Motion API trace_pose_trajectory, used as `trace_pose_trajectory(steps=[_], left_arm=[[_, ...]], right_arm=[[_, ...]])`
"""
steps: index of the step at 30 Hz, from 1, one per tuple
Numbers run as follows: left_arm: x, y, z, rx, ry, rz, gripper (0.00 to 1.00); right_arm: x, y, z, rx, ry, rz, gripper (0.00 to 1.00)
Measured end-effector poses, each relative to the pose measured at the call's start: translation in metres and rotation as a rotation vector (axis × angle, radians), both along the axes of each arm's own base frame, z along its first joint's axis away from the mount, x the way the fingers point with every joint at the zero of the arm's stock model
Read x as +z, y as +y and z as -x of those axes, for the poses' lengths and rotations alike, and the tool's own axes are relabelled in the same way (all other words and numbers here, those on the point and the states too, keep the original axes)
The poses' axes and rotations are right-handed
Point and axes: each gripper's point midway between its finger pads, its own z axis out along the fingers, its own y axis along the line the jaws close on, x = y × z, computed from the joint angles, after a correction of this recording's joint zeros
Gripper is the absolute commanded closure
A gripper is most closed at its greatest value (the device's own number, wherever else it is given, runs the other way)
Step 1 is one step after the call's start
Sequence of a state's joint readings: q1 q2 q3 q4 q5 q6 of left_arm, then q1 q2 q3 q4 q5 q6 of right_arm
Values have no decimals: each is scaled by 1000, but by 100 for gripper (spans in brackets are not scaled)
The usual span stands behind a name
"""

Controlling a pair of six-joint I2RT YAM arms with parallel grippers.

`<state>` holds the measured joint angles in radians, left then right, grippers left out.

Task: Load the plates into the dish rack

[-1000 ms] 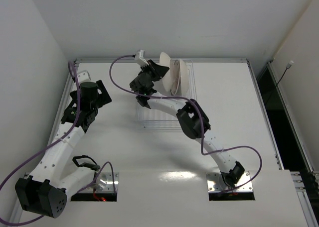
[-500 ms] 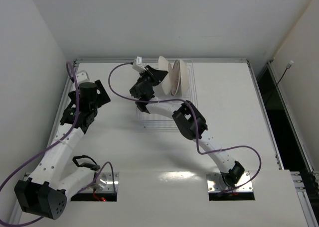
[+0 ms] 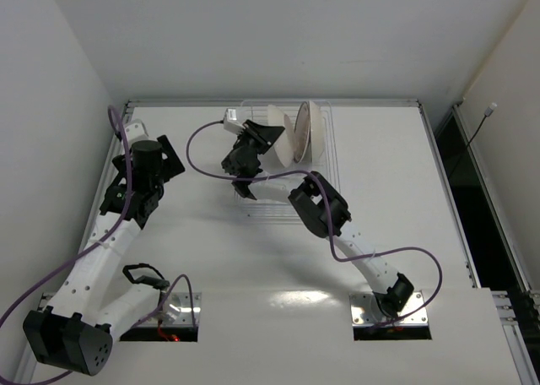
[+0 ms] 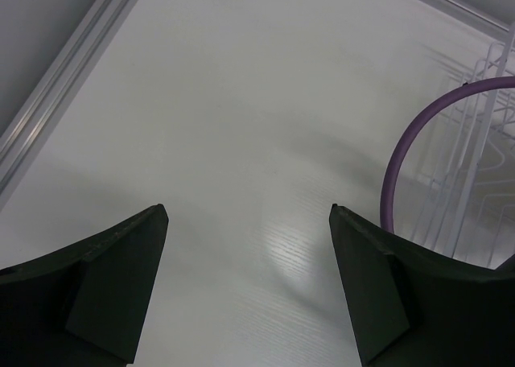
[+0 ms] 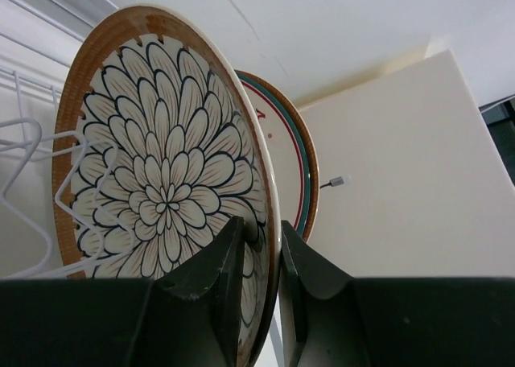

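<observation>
Got the right tool (image 5: 259, 232) pinched shut on the lower rim of a brown-edged petal plate (image 5: 161, 182), one finger on each face. Holding it upright on edge, patterned face toward the tool's left, right up against the thin wires of the dish rack (image 5: 28, 170). Can see a second plate (image 5: 294, 154) standing just behind it on the tool's right, with green and red rings near its rim. Seen from overhead, both plates sit toward the rack's far end. Got the left tool (image 4: 245, 214) spread wide open with nothing in it, hovering over bare worktop (image 4: 225, 85). Off to its right, a loop of purple cable (image 4: 400, 154) and the rack's wires just past that.
</observation>
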<state>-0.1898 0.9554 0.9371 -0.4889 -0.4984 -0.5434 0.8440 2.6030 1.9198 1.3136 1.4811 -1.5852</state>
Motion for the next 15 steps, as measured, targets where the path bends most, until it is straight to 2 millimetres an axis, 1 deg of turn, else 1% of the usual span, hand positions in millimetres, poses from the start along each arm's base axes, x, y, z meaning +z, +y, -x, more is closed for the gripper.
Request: trace_pose_trajectory(steps=[3, 7, 10, 11, 13, 14, 15], left_arm=[[0, 1, 0, 3, 0, -2, 20], [0, 1, 0, 5, 0, -3, 20], [0, 1, 0, 6, -1, -3, 20], [0, 1, 0, 6, -1, -3, 20], [0, 1, 0, 6, -1, -3, 20], [0, 1, 0, 6, -1, -3, 20], [0, 1, 0, 6, -1, -3, 20]], right_arm=[[0, -1, 0, -2, 6, 7, 83], [0, -2, 1, -10, 25, 25, 76], [3, -5, -1, -20, 38, 40, 68], [5, -6, -2, -24, 38, 41, 64], [11, -8, -4, -30, 30, 34, 60], [13, -9, -5, -33, 24, 28, 55], [15, -11, -6, -38, 22, 25, 53]])
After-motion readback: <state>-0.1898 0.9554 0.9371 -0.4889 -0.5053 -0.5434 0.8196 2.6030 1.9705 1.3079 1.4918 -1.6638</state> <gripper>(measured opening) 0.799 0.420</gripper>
